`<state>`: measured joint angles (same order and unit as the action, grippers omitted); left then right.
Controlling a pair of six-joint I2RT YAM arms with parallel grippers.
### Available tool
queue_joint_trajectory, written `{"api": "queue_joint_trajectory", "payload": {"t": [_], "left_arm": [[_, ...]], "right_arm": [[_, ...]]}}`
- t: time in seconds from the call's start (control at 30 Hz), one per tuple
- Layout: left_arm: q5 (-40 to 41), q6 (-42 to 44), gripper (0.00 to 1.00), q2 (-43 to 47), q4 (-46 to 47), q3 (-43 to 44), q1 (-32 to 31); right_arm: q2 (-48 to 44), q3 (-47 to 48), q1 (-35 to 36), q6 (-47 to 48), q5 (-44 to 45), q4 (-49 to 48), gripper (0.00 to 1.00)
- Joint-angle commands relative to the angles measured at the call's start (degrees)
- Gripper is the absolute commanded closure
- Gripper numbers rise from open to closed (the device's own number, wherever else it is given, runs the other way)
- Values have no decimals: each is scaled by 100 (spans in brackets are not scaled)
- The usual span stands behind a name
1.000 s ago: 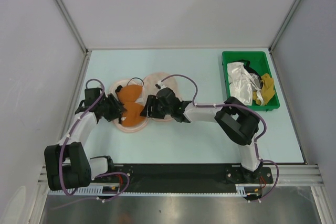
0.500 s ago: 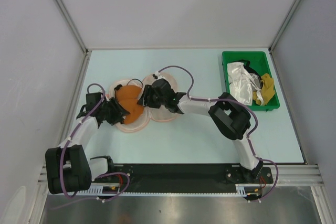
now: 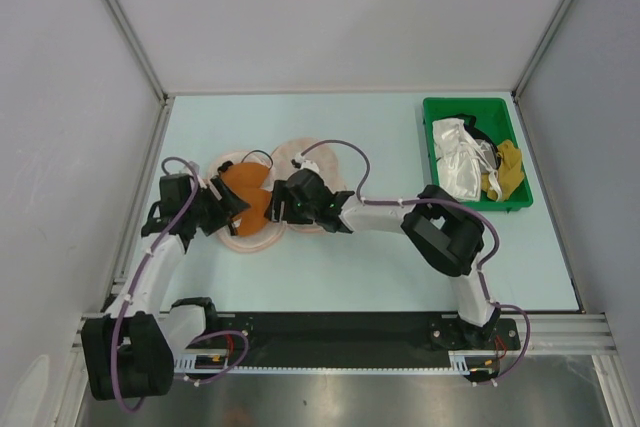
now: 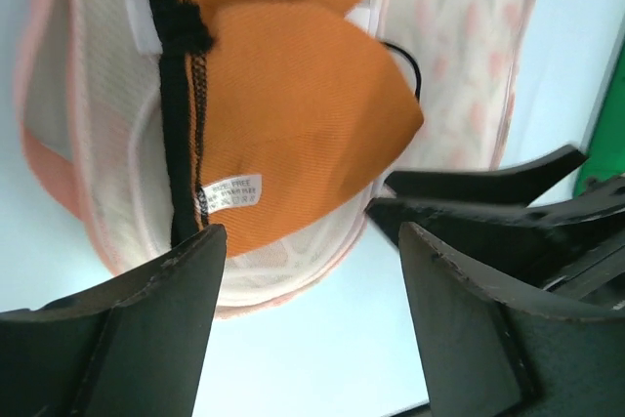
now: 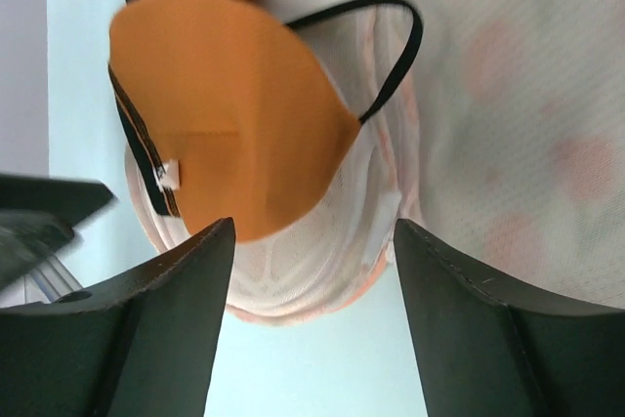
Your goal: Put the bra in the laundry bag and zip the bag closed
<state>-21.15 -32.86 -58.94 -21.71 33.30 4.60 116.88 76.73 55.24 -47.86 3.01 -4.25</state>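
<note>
The orange bra (image 3: pixel 247 199) lies with its cups stacked in the left half of the open laundry bag (image 3: pixel 250 239), on the white mesh. The bag's other half (image 3: pixel 322 159) lies open to the right, behind the right gripper. My left gripper (image 3: pixel 226 207) is open and empty at the bag's left edge. My right gripper (image 3: pixel 276 203) is open and empty at the bra's right side. In the left wrist view the bra (image 4: pixel 293 114), its black strap (image 4: pixel 177 95) and the bag's near rim (image 4: pixel 293 285) sit ahead of the left gripper (image 4: pixel 311 241). The right wrist view shows the bra (image 5: pixel 225 114) and the mesh rim (image 5: pixel 312 261) ahead of the right gripper (image 5: pixel 312 231).
A green bin (image 3: pixel 436 147) holding white and yellow garments stands at the back right. The two grippers face each other closely across the bag. The right gripper's fingers (image 4: pixel 488 197) show in the left wrist view. Grey walls enclose the table.
The bra's cups, already stacked a second ago, still lie stacked in the bag's left half. The right gripper went back over the bag, then returned nearer. The left gripper shifted slightly.
</note>
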Motion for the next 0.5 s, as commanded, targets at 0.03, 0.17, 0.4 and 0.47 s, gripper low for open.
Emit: {"api": "queue_joint_trajectory", "payload": {"t": [0.03,0.17,0.4,0.47], "left_arm": [[830,447,23,488,-245,440,-38],[1419,623,23,725,-386,616,-30],[1640,685,21,849,-412,704,-30],[1666,676,21,858,-412,739,-29]], "right_arm": [[-210,-211,-40,-127,-1,-541,29],[-113,-185,-75,-75,16,-726,40],[124,44,-250,101,-239,-858,53],[194,70,-286,101,-493,-998,53]]}}
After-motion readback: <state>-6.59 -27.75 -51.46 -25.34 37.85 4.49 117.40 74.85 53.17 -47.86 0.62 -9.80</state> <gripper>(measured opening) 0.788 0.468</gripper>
